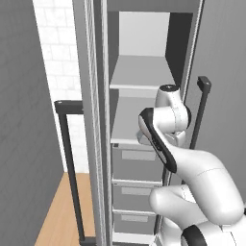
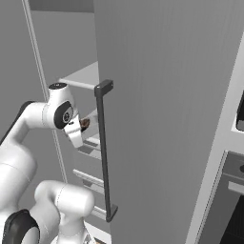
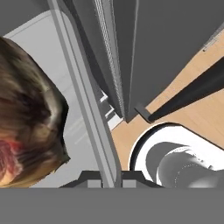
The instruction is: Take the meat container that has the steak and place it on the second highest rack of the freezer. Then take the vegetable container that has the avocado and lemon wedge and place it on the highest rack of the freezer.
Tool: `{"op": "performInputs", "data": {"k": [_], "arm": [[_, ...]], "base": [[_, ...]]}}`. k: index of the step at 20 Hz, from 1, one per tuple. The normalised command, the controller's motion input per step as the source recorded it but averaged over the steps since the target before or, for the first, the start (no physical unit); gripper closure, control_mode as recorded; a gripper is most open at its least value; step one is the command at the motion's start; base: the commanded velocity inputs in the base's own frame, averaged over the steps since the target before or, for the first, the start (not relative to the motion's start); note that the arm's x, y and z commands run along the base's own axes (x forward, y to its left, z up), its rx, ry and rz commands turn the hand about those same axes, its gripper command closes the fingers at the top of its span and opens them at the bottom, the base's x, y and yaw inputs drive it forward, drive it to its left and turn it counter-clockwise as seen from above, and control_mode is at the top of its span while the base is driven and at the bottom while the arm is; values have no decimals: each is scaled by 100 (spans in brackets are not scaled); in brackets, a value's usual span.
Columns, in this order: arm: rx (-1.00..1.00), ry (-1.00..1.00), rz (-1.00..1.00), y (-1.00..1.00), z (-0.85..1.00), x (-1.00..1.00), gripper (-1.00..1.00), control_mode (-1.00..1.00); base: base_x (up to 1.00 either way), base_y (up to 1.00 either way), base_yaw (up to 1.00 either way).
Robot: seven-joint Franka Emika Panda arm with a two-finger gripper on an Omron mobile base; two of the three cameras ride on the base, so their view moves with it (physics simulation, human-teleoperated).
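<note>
**Steak container at the lip of the lower freezer shelf**

The freezer [image 1: 144,72] stands open, its door [image 2: 167,95] swung out beside the arm with the long dark handle [image 2: 105,152] just beside the wrist. The gripper [image 3: 109,181] has its fingers pressed nearly together on a thin grey container wall [image 3: 89,113], at the front edge of the second highest rack [image 1: 126,120]. The steak [image 3: 26,118] lies inside that container, close against the hand. The highest rack [image 1: 139,72] above is bare, with open room over it
</note>
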Motion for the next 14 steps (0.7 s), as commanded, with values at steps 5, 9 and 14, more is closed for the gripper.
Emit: {"op": "performInputs", "data": {"k": [5,9,14], "arm": [[0,0,4,0,-9,37,100,-100],[0,-1,10,0,0,74,100,-100],[-5,-10,6,5,-1,53,100,-100]], "base": [[0,0,0],[0,0,0],[0,0,0]]}}
